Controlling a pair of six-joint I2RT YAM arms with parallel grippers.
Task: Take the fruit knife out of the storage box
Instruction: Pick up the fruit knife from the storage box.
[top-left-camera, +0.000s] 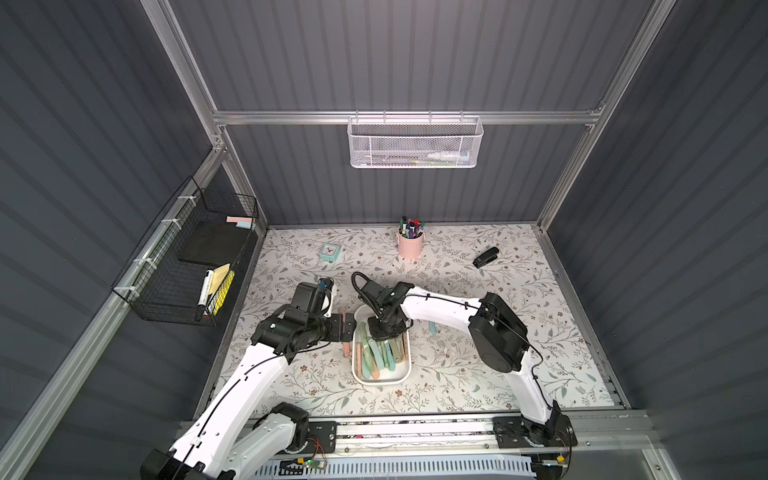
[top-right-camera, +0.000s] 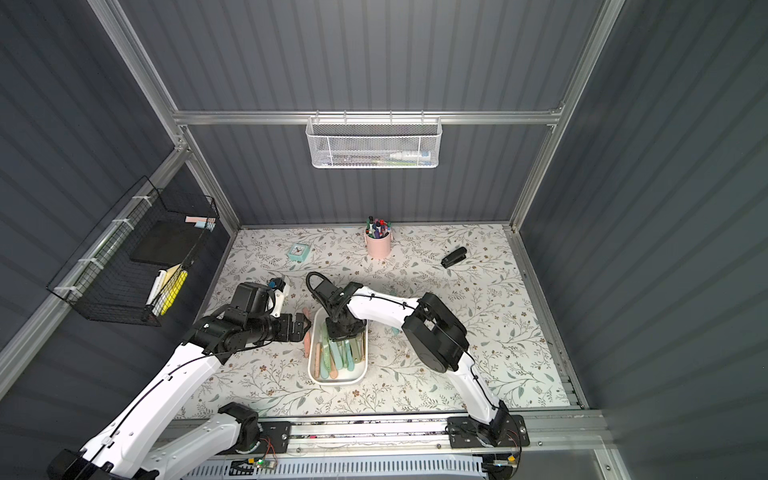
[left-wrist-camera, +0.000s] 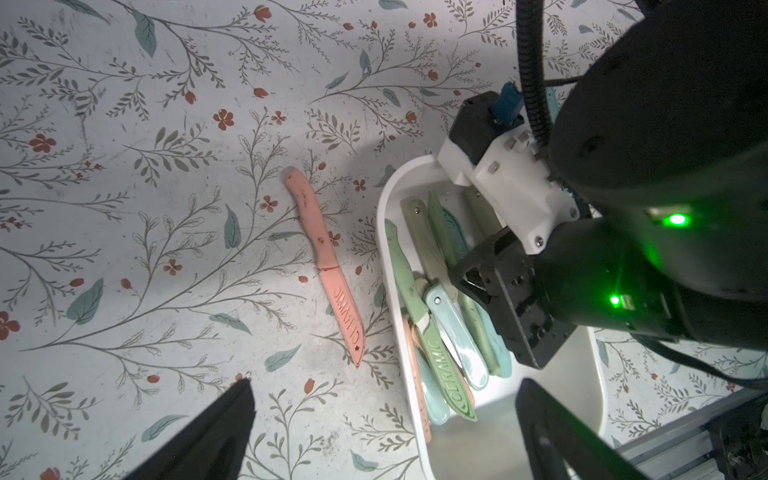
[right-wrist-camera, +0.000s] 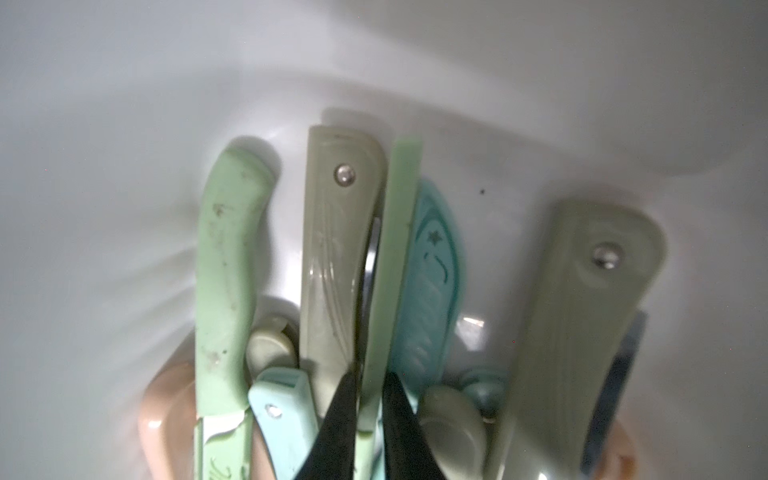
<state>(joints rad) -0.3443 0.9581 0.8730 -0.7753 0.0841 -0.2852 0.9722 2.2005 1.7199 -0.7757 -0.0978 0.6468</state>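
Note:
The white storage box (top-left-camera: 380, 381) (top-right-camera: 336, 381) sits mid-table and holds several pastel fruit knives. My right gripper (top-left-camera: 383, 337) (top-right-camera: 343, 336) reaches down into its far end. In the right wrist view the right gripper (right-wrist-camera: 371, 384) is shut on a thin light green fruit knife (right-wrist-camera: 395, 257) that stands on edge, with the box's white wall (right-wrist-camera: 124, 124) behind it. My left gripper (top-left-camera: 347, 326) (left-wrist-camera: 386, 384) hangs open over the box's left rim (left-wrist-camera: 384, 232) and holds nothing. A pink knife (left-wrist-camera: 328, 270) (top-left-camera: 345, 352) lies on the table just left of the box.
A teal knife (top-left-camera: 432, 329) lies on the table right of the box. At the back stand a pink pen cup (top-left-camera: 410, 245), a small teal clock (top-left-camera: 330, 252) and a black stapler (top-left-camera: 485, 257). A black wire basket (top-left-camera: 187, 266) and a white mesh basket (top-left-camera: 415, 143) hang on the walls.

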